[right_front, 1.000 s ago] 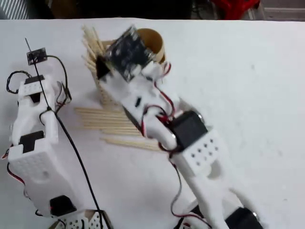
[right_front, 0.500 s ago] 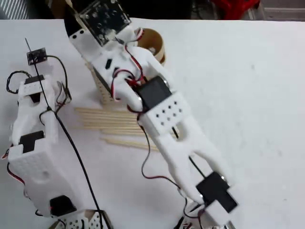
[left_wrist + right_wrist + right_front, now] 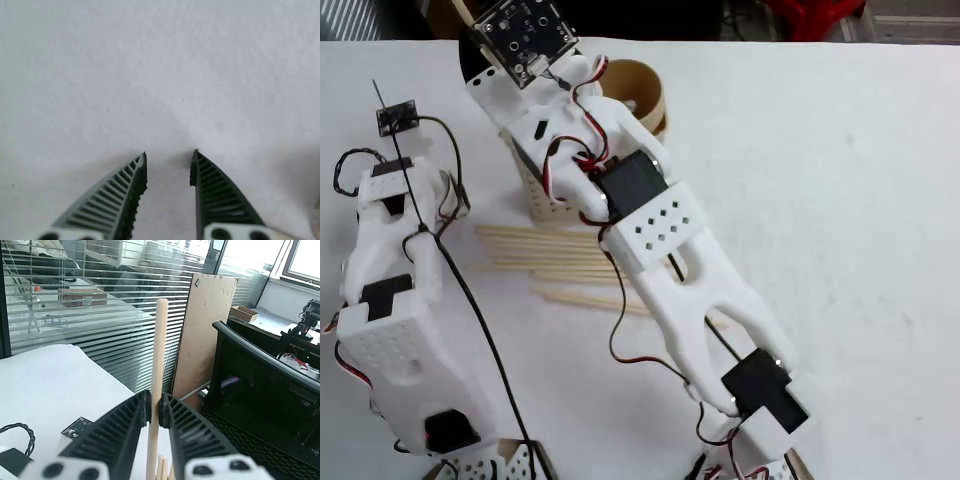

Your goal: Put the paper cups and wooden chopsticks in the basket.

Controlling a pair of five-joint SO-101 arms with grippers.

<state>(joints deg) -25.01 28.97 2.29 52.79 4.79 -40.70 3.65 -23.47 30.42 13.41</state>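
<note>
In the right wrist view my right gripper (image 3: pixel 155 402) is shut on one wooden chopstick (image 3: pixel 160 355), which stands upright between the fingers. Tips of other chopsticks (image 3: pixel 164 466) show just below it. From the high view the right arm (image 3: pixel 650 225) stretches from the near edge to the far left, over the woven basket (image 3: pixel 542 200). A brown paper cup (image 3: pixel 645 88) stands beside the basket behind the arm. Several loose chopsticks (image 3: pixel 535 250) lie flat on the table in front of the basket. My left gripper (image 3: pixel 169 155) is open just above bare white table.
The left arm (image 3: pixel 385 290) rests folded along the table's left side with a black cable (image 3: pixel 470 300) trailing beside it. A small circuit board (image 3: pixel 397 116) lies at the far left. The right half of the white table (image 3: pixel 840 200) is free.
The right arm has lifted off the basket and stretched out toward the far left, and it now covers the upright chopsticks in the basket. The left arm has kept still.
</note>
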